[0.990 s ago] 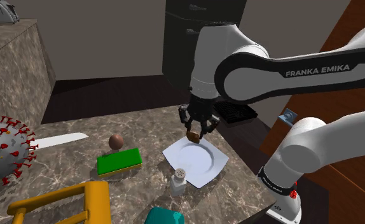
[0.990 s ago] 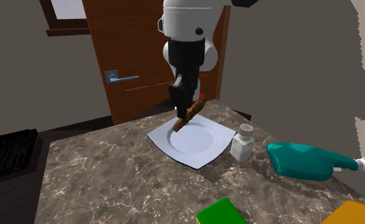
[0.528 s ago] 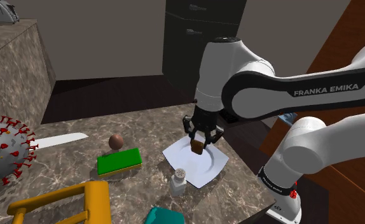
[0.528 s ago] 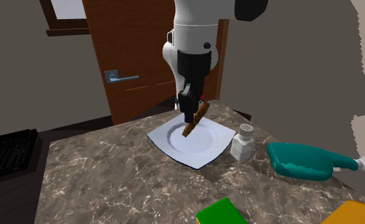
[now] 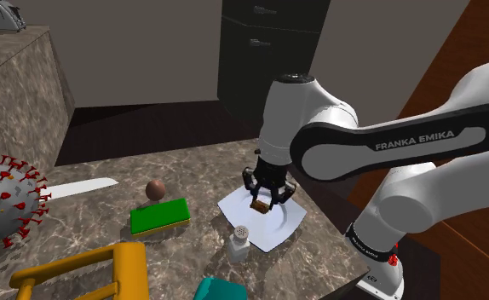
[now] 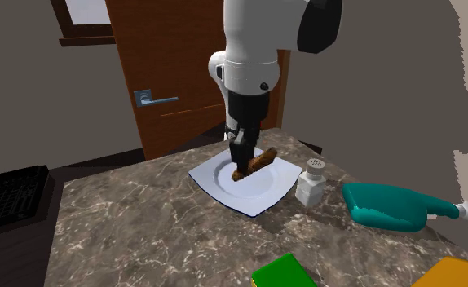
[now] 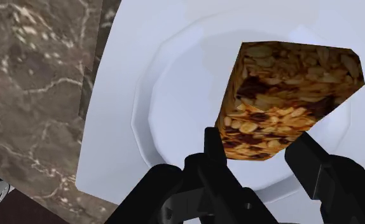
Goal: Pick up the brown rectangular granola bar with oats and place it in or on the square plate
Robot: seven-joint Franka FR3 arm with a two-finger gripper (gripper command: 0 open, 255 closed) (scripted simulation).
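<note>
Now the gripper (image 6: 242, 161) is closed on the granola bar (image 6: 257, 161), its fingers pinching one end. At the centre of the second exterior view the bar sits directly over the white square plate (image 6: 278, 189), with its long axis slanting up toward the frame's right. Its low end seems to touch the plate's well, though I cannot be sure. Judging by this, opening the gripper should be enough.
</note>
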